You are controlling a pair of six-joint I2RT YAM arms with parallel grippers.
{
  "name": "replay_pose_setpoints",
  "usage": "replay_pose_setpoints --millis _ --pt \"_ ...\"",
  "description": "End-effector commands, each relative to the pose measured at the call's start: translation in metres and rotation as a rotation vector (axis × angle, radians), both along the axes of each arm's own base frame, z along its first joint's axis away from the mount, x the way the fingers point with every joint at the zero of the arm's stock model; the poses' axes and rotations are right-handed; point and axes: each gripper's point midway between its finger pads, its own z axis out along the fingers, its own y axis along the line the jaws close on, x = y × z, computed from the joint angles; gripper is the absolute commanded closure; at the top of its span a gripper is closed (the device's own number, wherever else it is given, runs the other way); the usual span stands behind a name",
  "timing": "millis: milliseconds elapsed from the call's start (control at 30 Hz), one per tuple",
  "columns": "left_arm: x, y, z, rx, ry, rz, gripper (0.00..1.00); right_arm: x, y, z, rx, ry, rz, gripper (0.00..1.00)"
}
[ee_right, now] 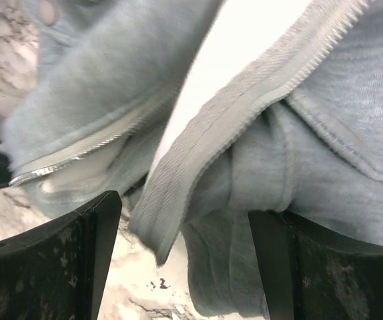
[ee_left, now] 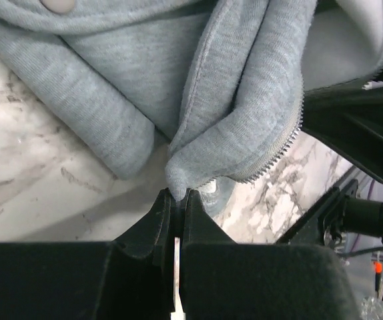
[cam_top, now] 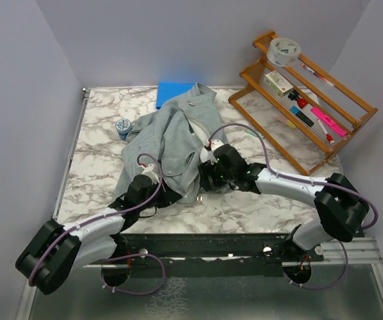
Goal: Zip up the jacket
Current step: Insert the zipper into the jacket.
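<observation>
1. The table had a white top veined with grey, like marble. Plain pale lilac-grey walls closed it in on the left, far and right sides.
2. The jacket lay crumpled at the middle of the table, open down the front. Its far end overlapped a flat blue pad at the far edge.
3. A small round blue-and-white tub stood just left of the jacket. Its printing was too small to read.
4. A wooden rack sat at the far right, holding a roll of tape, a small box and several pens. Any labels there were too small to read.
5. The left gripper was clenched on a fold of the jacket's near hem, just beside a run of pale zipper teeth.
6. The right gripper stood released. Its jaws were wide apart on either side of the jacket's other zipper edge, which hung between them without being pressed.
</observation>
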Motion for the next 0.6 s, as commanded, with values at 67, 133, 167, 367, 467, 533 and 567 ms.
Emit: replay_pose_setpoints --millis 67,133,167,367,467,533,567 --pt "0.043 -0.002 0.019 -0.002 -0.099 0.145 1.00 -0.024 0.013 0.042 0.054 0.018 0.245 0.19" --pt "0.056 0.001 0.024 0.014 -0.128 0.189 1.00 -0.035 0.007 0.053 0.107 0.037 0.201 0.22" --pt "0.060 0.002 0.026 0.020 -0.136 0.205 1.00 -0.040 0.004 0.060 0.141 0.048 0.170 0.24" --pt "0.080 -0.004 0.031 0.050 -0.148 0.227 1.00 -0.064 -0.017 0.071 0.196 0.083 0.023 0.33" --pt "0.085 -0.008 0.029 0.060 -0.143 0.217 1.00 -0.079 -0.017 0.058 0.182 0.112 0.003 0.33" --pt "0.085 -0.009 0.028 0.067 -0.144 0.210 1.00 -0.083 -0.018 0.044 0.138 0.121 -0.021 0.28" --pt "0.086 -0.008 0.028 0.069 -0.144 0.210 1.00 -0.083 -0.019 0.037 0.109 0.130 -0.037 0.23"
